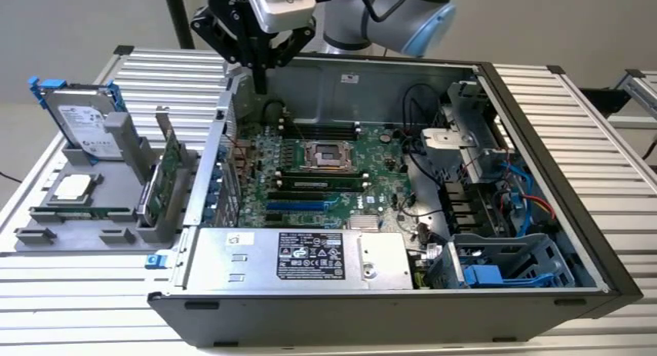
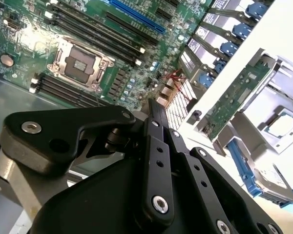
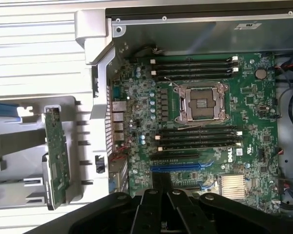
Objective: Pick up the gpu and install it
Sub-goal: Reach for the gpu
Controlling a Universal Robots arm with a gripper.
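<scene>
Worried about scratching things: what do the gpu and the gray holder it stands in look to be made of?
The gpu: a green board studded with small soldered parts, likely fibreglass laminate with a slight sheen. The holder: even matte gray with molded slots, probably plastic, though painted metal can't be excluded.

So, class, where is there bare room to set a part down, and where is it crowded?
Bare patches: the ribbed tabletop on the exterior view's right of the computer case, and the strip in front of the grey tray. Crowded: the tray, holding the hard drive, graphics card and chip; cables inside the case.
</scene>
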